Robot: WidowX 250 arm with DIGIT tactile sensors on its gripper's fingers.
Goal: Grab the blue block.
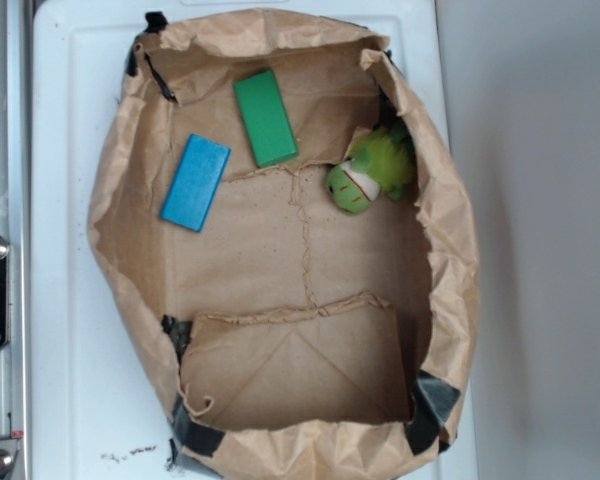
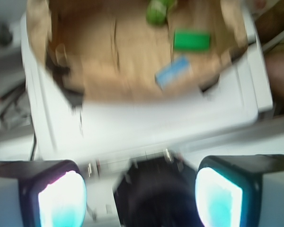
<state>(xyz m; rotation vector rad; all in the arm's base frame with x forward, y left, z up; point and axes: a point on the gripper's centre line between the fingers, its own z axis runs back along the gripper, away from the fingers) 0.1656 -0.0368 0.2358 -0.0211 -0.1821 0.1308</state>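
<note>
**Blue block lies untouched in the paper tray, jaws spread wide**

We read no brand, label or writing on anything in either view; the block faces are plain.

In the wrist view, the gripper (image 2: 141, 198) sits at the bottom of the frame, back from the tray, with its two pale fingers (image 2: 61, 201) set far apart, so the jaws are released and hold nothing. The picture is blurred, so we cannot tell finer detail of the pose. The overhead view does not show the arm.

From overhead, the blue block (image 1: 196, 182) lies flat on the floor of a brown paper tray (image 1: 280, 260), in its upper-left part, tilted on a diagonal. The green block (image 1: 265, 117) lies flat just beside it, up and to the right, the two apart. A green plush toy (image 1: 368, 175) rests against the tray's right wall, well apart from the blue block. The tray sits on a white desk (image 1: 65, 200).
</note>
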